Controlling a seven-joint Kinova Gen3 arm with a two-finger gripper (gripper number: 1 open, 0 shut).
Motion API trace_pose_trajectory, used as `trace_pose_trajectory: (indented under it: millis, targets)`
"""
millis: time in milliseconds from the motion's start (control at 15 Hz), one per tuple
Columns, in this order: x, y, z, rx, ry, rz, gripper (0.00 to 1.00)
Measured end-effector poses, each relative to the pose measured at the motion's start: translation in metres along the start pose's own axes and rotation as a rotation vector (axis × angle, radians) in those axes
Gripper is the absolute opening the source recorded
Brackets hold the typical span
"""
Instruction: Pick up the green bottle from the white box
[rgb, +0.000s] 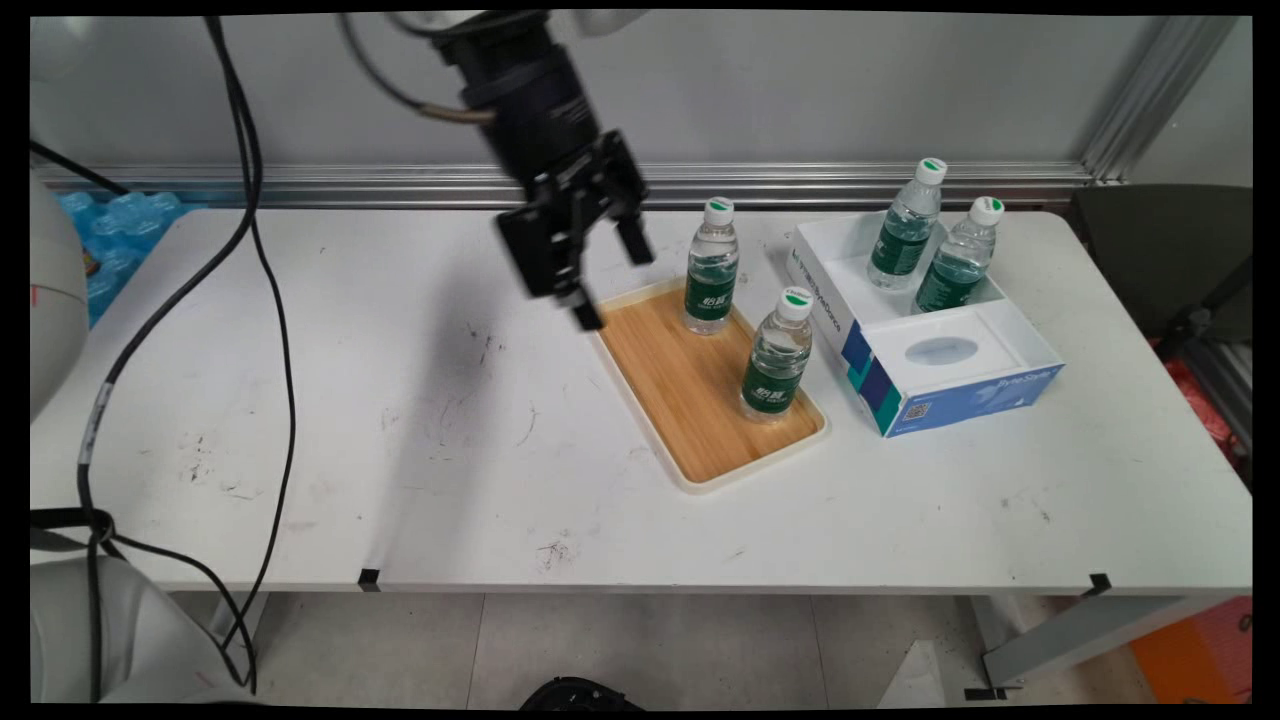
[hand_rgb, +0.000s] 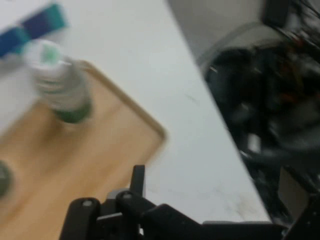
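My black gripper (rgb: 610, 282) hangs open above the far left corner of a wooden tray (rgb: 690, 400) with a cream rim, holding nothing. Two small water bottles with green labels and white caps stand upright on the tray, one at its far end (rgb: 712, 268) and one near its right edge (rgb: 778, 357). The far bottle is the nearest to the gripper, a short way to its right. In the blurred hand view, the tray (hand_rgb: 105, 150) lies below the hand and one bottle (hand_rgb: 61, 87) stands on it, with a blue box edge (hand_rgb: 35, 26) behind.
Right of the tray sits a white and blue open box (rgb: 960, 392); two more bottles (rgb: 905, 228) (rgb: 957, 258) stand in its far compartment. A blue pack of bottles (rgb: 115, 235) lies off the table's far left. Black cables (rgb: 270, 330) hang over the left side.
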Motion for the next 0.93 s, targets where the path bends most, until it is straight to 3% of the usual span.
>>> trace_pose_trajectory:
  millis: [467,667,933]
  targets:
    - [0.022,-0.058,0.006,0.224,0.092,-0.191,1.00]
    - [0.030,-0.081,0.010,0.302,0.124,-0.257,1.00]
    - [0.046,-0.132,0.029,0.428,0.178,-0.365,1.00]
